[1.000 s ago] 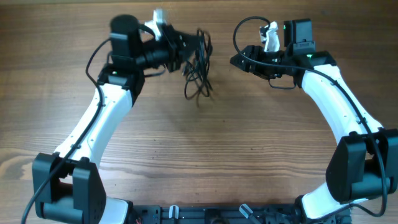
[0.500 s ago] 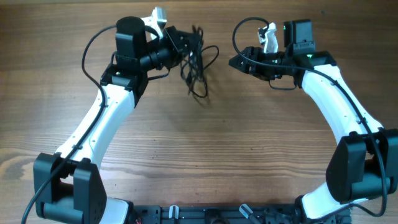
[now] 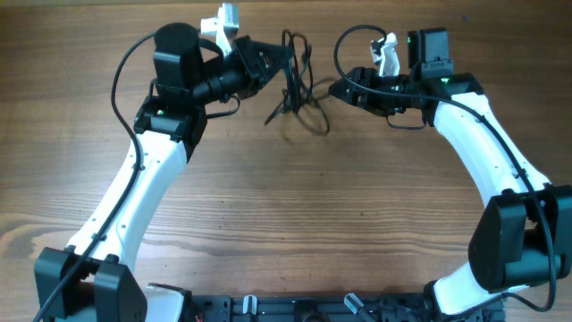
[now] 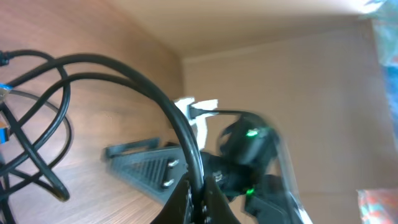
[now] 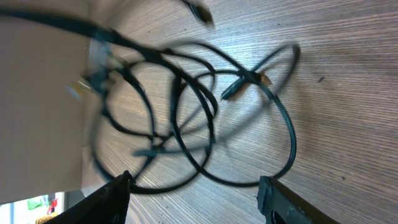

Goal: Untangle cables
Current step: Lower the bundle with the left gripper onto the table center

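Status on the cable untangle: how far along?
Done: left gripper is shut on a cord of the cables. In hand: right gripper is open and empty, pointed at the bundle. Left: all the separating; in the right wrist view the loops cross through each other as one tangle, no cord apart.

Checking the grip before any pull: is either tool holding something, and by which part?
The left tool is shut on the cables, pinching two cord strands, not a plug. The right tool is open and empty.
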Controlling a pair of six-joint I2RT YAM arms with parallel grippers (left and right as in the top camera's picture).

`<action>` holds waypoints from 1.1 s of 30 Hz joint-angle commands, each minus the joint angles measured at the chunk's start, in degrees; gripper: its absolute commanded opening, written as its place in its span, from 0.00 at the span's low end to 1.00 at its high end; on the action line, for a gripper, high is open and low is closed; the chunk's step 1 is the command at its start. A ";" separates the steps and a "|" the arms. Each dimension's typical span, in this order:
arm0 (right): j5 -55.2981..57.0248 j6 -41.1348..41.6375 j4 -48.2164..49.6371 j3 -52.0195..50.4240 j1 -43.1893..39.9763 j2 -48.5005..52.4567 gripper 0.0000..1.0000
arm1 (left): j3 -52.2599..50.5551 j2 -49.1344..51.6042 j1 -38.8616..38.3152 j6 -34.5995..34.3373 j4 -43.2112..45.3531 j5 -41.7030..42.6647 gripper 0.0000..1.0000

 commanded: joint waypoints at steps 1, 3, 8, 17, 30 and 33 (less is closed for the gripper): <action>-1.29 0.07 -0.11 -0.04 0.11 0.76 0.68 | 0.52 -0.87 -0.92 6.80 -5.92 -3.98 0.04; -1.29 0.07 -0.17 -0.04 0.09 0.76 0.68 | 0.52 -0.87 -1.49 8.92 -8.92 -5.92 0.04; -1.29 0.04 -0.81 -0.04 0.09 0.76 0.68 | 0.52 -0.87 -3.23 13.77 -16.98 -13.57 0.04; -1.29 0.04 -1.27 -0.04 0.09 0.76 0.68 | 0.52 -0.76 -5.77 16.72 -29.55 -29.29 0.04; -1.27 0.07 -1.62 -0.04 0.09 0.76 0.68 | 0.35 0.48 -10.38 19.43 -32.24 -37.31 0.05; -1.27 0.04 -1.64 -0.04 0.09 0.76 0.68 | 0.35 1.86 -11.06 19.41 -32.22 -37.31 0.05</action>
